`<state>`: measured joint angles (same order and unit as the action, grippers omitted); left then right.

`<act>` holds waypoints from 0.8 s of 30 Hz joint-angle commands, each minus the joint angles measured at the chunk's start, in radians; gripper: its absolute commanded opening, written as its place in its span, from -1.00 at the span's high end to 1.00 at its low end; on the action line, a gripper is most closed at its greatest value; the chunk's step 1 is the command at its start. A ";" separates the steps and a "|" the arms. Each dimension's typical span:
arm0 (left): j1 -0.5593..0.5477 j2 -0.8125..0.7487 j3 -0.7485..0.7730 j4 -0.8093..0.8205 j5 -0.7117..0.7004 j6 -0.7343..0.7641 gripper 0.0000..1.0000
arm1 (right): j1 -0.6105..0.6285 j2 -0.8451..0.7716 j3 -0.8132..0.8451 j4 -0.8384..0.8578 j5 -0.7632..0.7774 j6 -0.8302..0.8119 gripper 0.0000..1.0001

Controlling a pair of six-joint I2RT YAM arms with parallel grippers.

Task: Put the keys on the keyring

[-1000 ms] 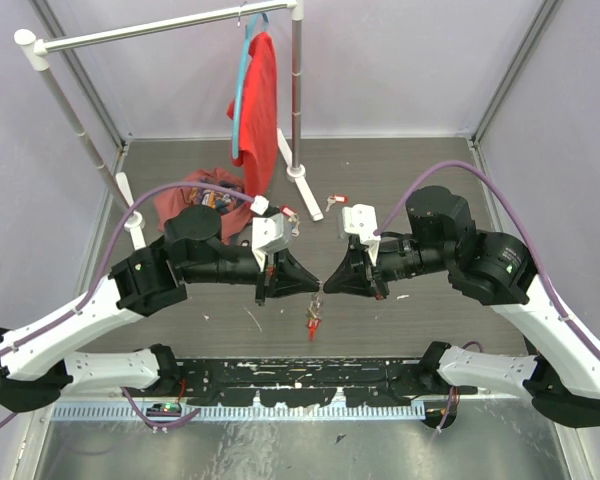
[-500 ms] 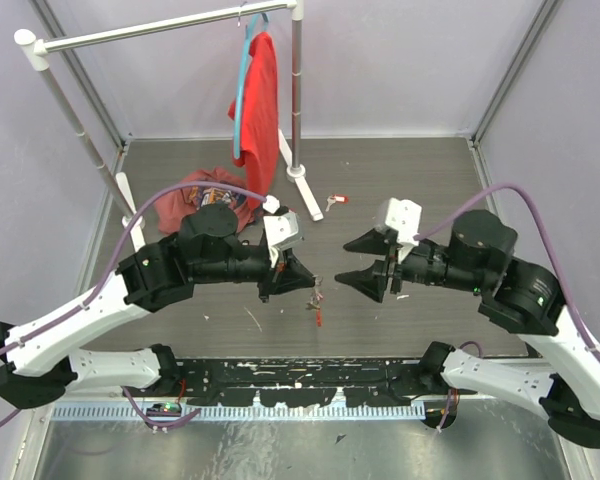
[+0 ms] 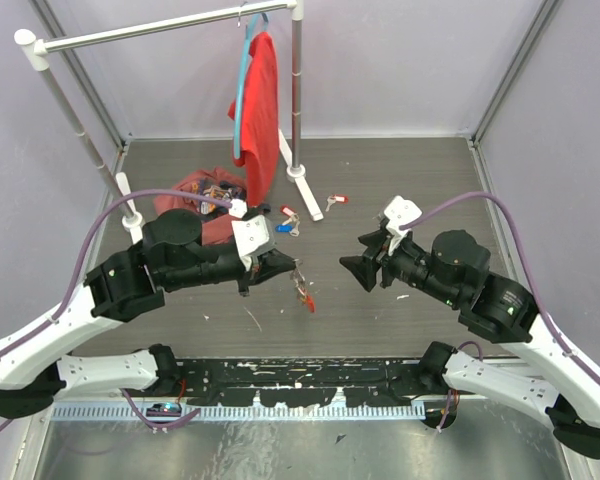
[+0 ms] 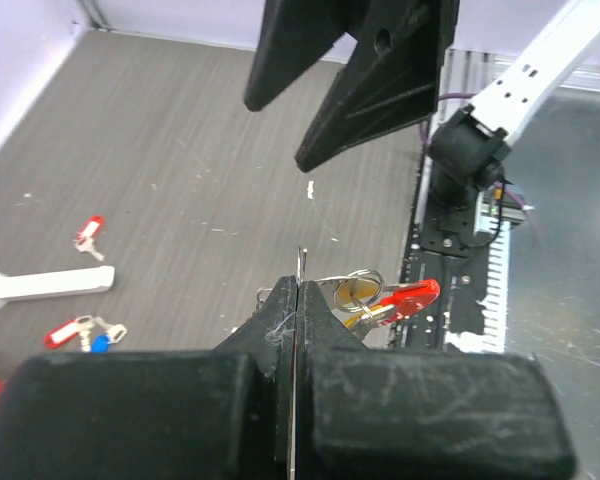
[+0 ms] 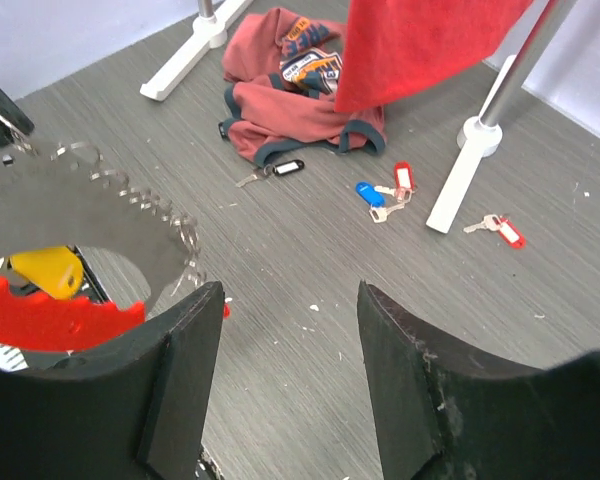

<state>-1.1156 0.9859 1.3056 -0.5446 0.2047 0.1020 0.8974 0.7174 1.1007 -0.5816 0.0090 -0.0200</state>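
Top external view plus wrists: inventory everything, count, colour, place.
rack: one, white, back of table
shirt: one, red, on a blue hanger on the rack
garment: one, red, crumpled by the rack's left foot
red-tag key: one, beside the rack's right foot
key bunch: one, red and blue tags, other side of that foot
black-tag key: one, beside the garment
keyring: one, silver chain, red and yellow tags, hanging from left gripper
left gripper: black, shut on the keyring
right gripper: black, open, facing it, apart
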 commanded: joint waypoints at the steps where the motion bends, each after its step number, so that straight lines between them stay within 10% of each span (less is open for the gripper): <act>1: -0.001 -0.017 0.021 0.048 -0.069 0.080 1.00 | 0.005 -0.012 -0.020 0.111 0.043 0.021 -0.22; 12: -0.001 -0.036 -0.040 0.069 -0.058 0.270 1.00 | 0.005 0.010 -0.073 0.204 0.037 -0.056 -0.20; 24: -0.002 -0.147 -0.223 0.092 0.171 0.895 1.00 | 0.004 0.003 -0.136 0.295 0.070 -0.179 -0.19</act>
<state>-1.1156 0.9096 1.1362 -0.5217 0.2630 0.7048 0.8974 0.7353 0.9646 -0.3885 0.0643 -0.1448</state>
